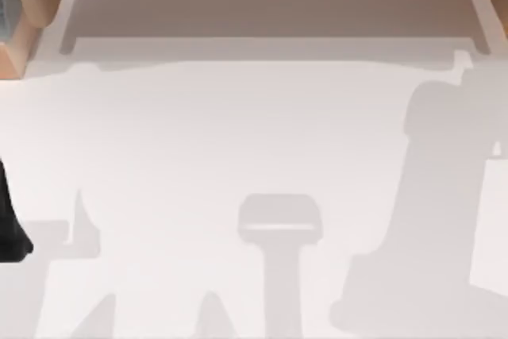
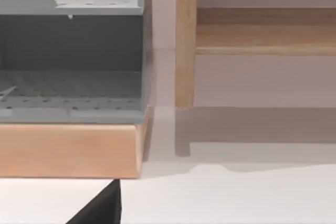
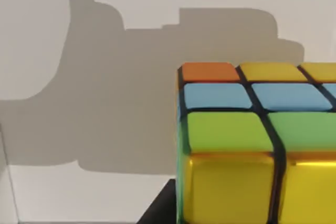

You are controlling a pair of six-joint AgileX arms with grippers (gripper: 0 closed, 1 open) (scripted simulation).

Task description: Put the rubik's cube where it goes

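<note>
The rubik's cube [image 3: 252,145] shows close in the right wrist view, over the white surface [image 3: 131,35], with orange, yellow, blue and green tiles on one face and glossy yellow tiles on another. A dark edge at its base may be part of the right tool; whether that tool grips the cube cannot be told. The left wrist view faces a grey perforated rack [image 2: 71,51] on a wooden base [image 2: 68,150], beside a wooden shelf [image 2: 262,38]. In the top view, the shelf runs along the far edge.
</note>
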